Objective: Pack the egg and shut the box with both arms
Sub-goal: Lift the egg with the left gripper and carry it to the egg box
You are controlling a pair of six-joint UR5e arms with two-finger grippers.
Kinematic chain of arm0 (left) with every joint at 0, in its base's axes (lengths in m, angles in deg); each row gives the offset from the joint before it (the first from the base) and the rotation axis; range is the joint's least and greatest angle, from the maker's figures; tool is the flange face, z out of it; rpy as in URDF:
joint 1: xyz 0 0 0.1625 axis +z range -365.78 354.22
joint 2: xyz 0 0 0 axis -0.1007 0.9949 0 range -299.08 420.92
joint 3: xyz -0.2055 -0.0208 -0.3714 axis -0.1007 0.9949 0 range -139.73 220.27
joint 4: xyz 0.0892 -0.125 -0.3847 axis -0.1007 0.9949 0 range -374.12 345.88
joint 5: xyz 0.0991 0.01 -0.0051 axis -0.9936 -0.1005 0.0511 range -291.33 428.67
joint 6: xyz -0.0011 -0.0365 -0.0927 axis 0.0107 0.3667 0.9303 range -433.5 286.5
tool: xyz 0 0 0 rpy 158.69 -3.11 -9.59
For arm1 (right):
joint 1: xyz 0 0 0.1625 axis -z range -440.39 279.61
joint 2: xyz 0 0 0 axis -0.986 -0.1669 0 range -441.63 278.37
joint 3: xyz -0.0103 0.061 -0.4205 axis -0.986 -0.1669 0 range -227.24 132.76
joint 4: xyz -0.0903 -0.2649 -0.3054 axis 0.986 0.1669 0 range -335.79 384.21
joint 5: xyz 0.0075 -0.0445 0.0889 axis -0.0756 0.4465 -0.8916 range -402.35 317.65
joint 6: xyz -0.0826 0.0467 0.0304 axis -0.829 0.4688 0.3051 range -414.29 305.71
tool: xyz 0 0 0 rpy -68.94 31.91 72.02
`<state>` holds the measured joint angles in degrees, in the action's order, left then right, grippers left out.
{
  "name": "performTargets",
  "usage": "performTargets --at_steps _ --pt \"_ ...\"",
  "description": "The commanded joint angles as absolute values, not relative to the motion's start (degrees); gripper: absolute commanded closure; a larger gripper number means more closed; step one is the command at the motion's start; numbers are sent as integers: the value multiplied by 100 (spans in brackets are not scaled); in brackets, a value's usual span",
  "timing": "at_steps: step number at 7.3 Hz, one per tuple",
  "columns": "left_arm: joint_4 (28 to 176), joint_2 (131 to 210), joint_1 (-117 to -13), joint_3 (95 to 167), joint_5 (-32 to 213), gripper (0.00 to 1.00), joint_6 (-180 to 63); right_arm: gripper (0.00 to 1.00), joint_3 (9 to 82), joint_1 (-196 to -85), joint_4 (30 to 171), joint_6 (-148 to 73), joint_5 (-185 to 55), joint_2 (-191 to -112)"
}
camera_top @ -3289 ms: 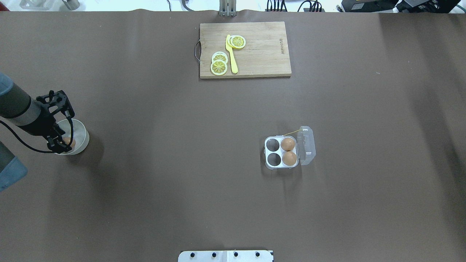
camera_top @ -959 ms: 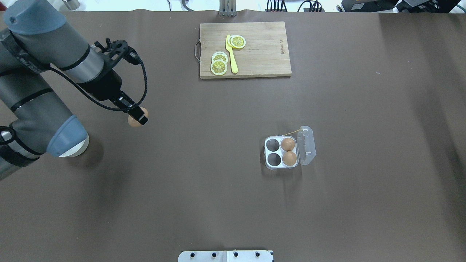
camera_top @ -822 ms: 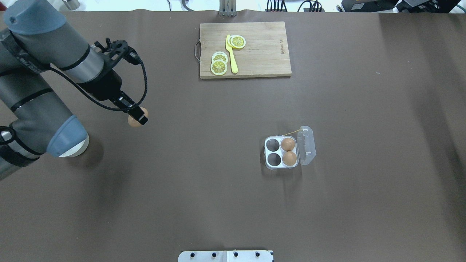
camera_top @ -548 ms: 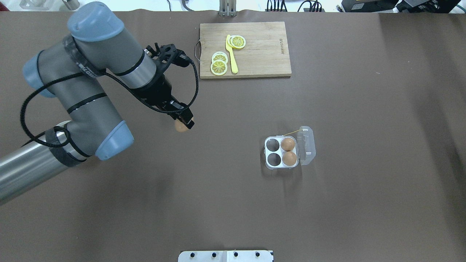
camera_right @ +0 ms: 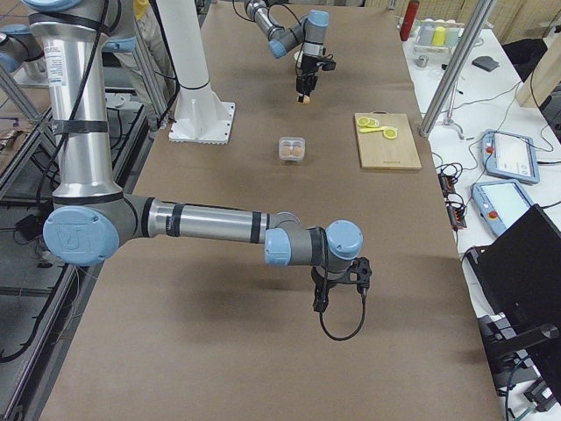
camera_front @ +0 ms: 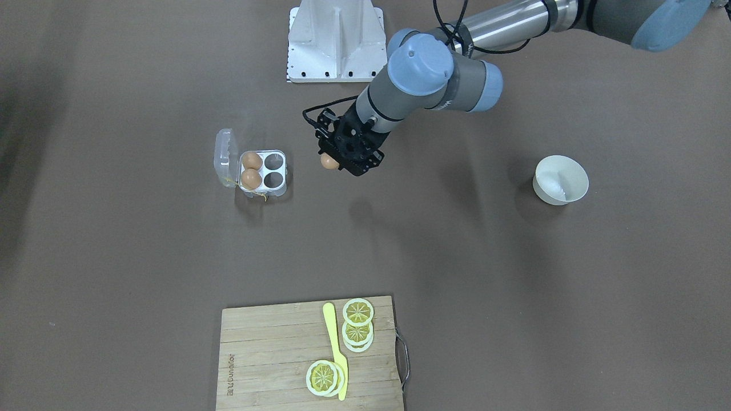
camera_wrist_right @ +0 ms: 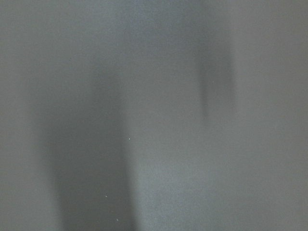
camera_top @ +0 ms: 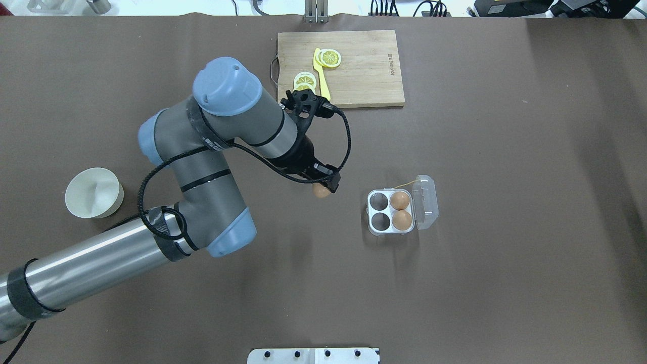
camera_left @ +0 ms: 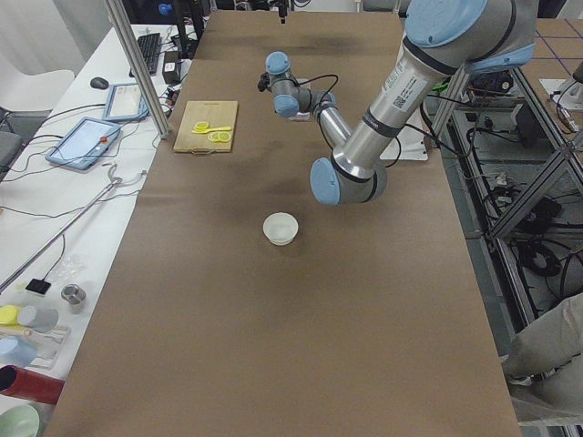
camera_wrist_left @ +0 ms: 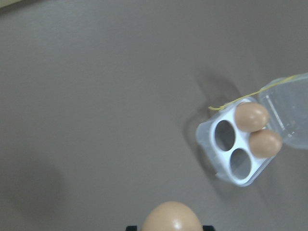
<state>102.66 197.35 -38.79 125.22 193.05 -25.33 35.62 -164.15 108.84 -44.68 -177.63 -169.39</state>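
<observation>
- Step in hand: carrying the egg (camera_top: 319,191) to the box (camera_top: 389,211). The left gripper (camera_top: 326,186) is clenched on the egg, which pokes out below the black fingertips.
- The egg hangs in the air near the box, on the side away from the lid (camera_top: 425,202), not yet over the tray.
- The box lies open with its lid folded flat outward. The two cells next to the lid each hold an egg. The two cells (camera_top: 378,201) on the gripper's side are empty.
- The next move, as I judge it, is a short carry until the egg is over one of the empty cells. Then comes a straight lowering until the egg seats, and only then a release. The near cells spare the gripper a reach over the packed eggs. Dropping from a height could crack the egg or shift the light box.
- Closing is not begun. It needs the lid swung over the tray, likely with one arm steadying the box.
- The right gripper (camera_right: 319,304) sits low over the table, well away from the box. Whether its jaws are parted I cannot tell.
- Against the earliest frame, the left gripper was down in the bowl (camera_top: 115,202), far from the box. It has since crossed most of the table with the egg and nearly reached the box. The bowl now shows empty, and the box has not moved.
</observation>
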Motion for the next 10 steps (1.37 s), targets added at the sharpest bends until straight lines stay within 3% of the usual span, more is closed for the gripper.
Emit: performTargets --at_steps 1,5,10 --pt "10715 20223 -3567 12081 18804 62 -1973 0 3555 -16415 10885 -4462 -17813 -16943" --pt "11103 20296 -2873 11885 17820 62 -1936 0 3538 -16415 10885 -4471 -17779 -16943" --pt "11331 20479 -2801 11508 17476 62 -1936 0 3397 -16406 10876 -4497 -17770 -16925"
